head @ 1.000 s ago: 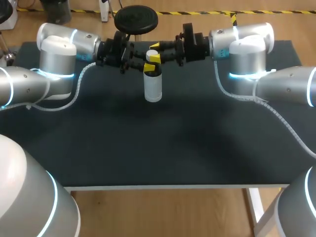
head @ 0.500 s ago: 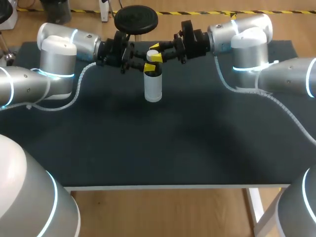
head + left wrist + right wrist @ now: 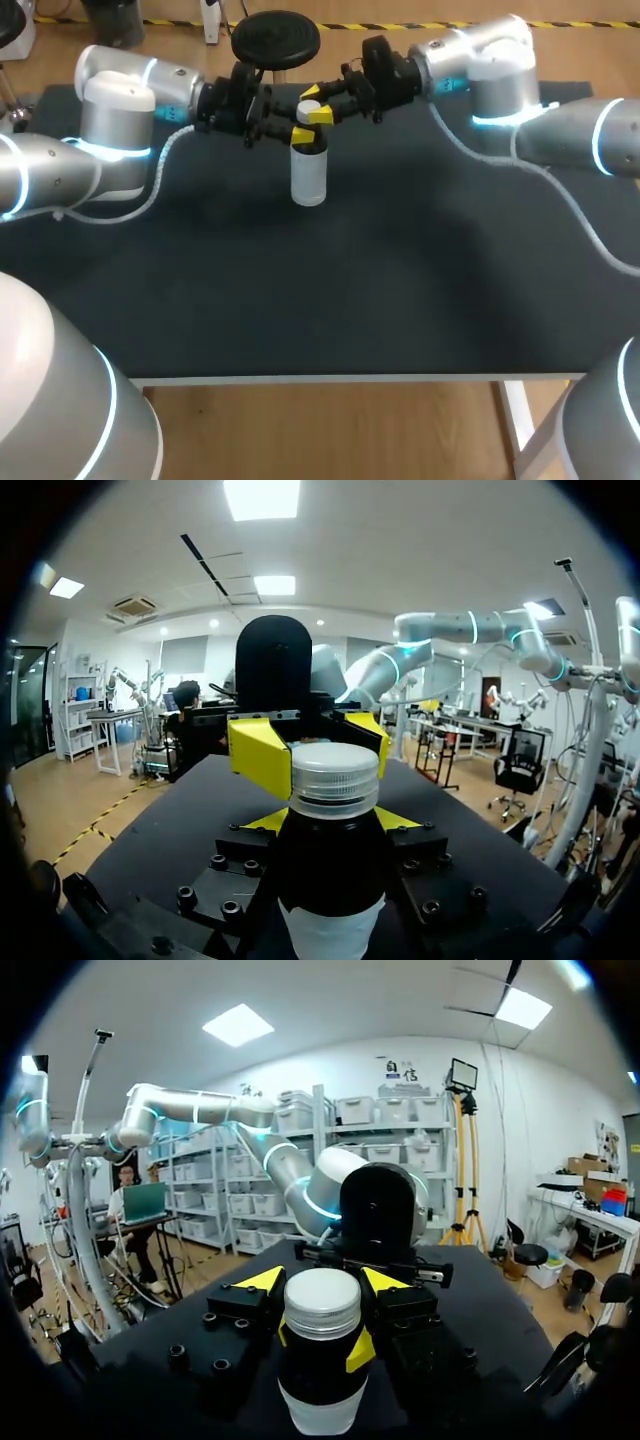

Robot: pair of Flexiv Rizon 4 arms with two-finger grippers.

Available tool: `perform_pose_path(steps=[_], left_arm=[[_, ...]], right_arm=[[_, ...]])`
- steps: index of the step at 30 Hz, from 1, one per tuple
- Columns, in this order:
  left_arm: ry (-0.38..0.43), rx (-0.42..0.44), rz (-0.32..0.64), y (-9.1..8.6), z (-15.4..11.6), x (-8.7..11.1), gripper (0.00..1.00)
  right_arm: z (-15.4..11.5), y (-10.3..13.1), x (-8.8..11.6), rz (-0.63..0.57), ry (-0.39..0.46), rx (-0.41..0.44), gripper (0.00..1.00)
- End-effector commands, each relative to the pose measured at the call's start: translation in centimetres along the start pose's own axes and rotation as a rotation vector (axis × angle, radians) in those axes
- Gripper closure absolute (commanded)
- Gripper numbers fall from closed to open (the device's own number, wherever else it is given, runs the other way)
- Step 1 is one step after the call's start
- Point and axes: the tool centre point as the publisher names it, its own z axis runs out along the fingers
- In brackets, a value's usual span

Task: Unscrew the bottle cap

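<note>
Table [image 3: 330, 300]: bare dark surface is shown from the near edge up to the bottle [image 3: 308, 180].
Bottle: stood upright near the far edge, middle.
Left flank: blocked by the left end effector [image 3: 301, 136], clamped below the bottle cap [image 3: 333, 776].
Right flank: blocked by the right end effector [image 3: 318, 114], clamped on the bottle cap.
Front face: exposed toward the near edge.

Black, silver, white and some yellow

The table [image 3: 350, 290] is matt black; the bottle [image 3: 308, 180] is dark above and white below, its ribbed cap [image 3: 334, 775] silver-white. The left arm [image 3: 115, 120] and right arm [image 3: 500, 60] are silver-grey with light-blue rings; the left gripper [image 3: 300, 137] and right gripper [image 3: 316, 112] are black, tips yellow.
</note>
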Motion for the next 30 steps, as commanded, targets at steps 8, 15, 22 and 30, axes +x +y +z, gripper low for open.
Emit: perform_pose_path(steps=[8, 15, 22, 30], left_arm=[[0.005, 0.002, 0.001, 0.1, 0.1, 0.3, 1.0], [0.005, 0.002, 0.001, 0.1, 0.1, 0.3, 1.0], [0.005, 0.002, 0.001, 0.1, 0.1, 0.3, 1.0], [0.005, 0.002, 0.001, 0.1, 0.1, 0.3, 1.0]], right_arm=[[1.0, 0.3, -1.2, -0.02, 0.488, 0.014, 1.0], [1.2, 0.5, -0.8, -0.028, 0.551, 0.008, 0.86], [1.0, 0.6, -0.4, -0.016, 0.513, 0.012, 0.0], [-0.1, 1.6, 0.3, 0.004, 0.28, 0.072, 0.0]])
